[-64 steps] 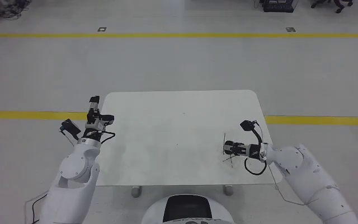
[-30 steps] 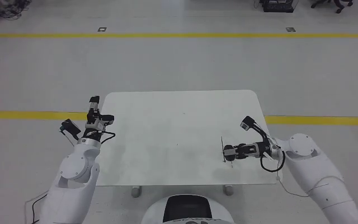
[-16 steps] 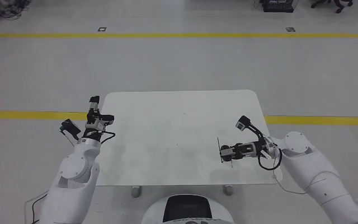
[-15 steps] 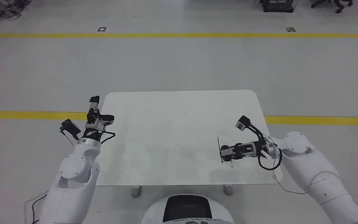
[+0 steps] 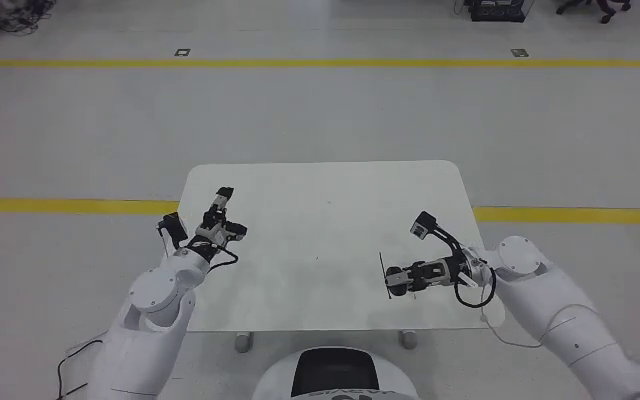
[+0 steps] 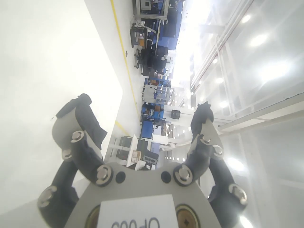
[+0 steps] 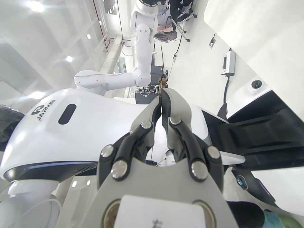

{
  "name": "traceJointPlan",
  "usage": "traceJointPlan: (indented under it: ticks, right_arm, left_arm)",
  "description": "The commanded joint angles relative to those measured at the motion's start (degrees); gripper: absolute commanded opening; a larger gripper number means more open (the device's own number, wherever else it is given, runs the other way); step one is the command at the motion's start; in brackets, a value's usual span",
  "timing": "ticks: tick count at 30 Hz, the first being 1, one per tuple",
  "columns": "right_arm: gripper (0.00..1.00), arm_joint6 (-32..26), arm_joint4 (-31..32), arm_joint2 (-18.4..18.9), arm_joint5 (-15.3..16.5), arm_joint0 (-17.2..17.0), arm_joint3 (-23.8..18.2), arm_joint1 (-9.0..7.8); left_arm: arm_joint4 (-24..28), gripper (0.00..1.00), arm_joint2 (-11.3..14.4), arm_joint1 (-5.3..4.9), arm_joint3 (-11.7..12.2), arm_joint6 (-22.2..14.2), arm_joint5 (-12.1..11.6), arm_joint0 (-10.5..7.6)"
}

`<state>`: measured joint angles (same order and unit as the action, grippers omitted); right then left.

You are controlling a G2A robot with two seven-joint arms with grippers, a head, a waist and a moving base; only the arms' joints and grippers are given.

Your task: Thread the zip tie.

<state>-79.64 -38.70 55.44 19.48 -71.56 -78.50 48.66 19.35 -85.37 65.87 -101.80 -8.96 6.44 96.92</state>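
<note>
In the top view, my left gripper (image 5: pixel 226 208) hovers over the left edge of the white table (image 5: pixel 320 190), fingers spread wide and empty. At lower right, the thin black zip tie (image 5: pixel 383 272) runs nearly up-down in frame, pinched by my right gripper (image 5: pixel 392 280), whose fingers are pressed together on it.

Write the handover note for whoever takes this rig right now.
The left gripper is open and empty, over the left side of the table.
The right gripper is shut on the zip tie, a straight black strip, over the table's near right part.
Done: zip tie grasped.
To do: no loop yet; the free end probably still has to go through the head, with the left gripper helping.
</note>
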Motion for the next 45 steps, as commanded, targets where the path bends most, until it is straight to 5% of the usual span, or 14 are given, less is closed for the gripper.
traceJointPlan:
  ticks: [1,7,14,34,45]
  right_arm:
    - [0.0,0.0,0.1,-0.8,0.0,1.0,1.0,-0.05]
    - [0.0,0.0,0.2,-0.7,0.0,1.2,1.4,-0.06]
    - [0.0,0.0,-1.3,-1.4,0.0,0.8,0.0,0.12]
    - [0.0,0.0,-8.7,-9.1,0.0,6.1,1.1,-2.42]
    - [0.0,0.0,-8.7,-9.1,0.0,6.1,1.1,-2.42]
  left_arm:
    - [-2.7,1.0,0.2,0.05,-0.2,2.7,-1.3,0.17]
    - [-3.1,1.0,0.4,0.07,0.3,2.6,-1.4,0.06]
    - [-2.4,1.0,4.6,0.11,-1.8,-6.1,-0.8,-0.04]
    - [-5.6,1.0,17.4,1.45,-4.1,-5.1,8.0,-7.81]
    - [-5.6,1.0,17.4,1.45,-4.1,-5.1,8.0,-7.81]
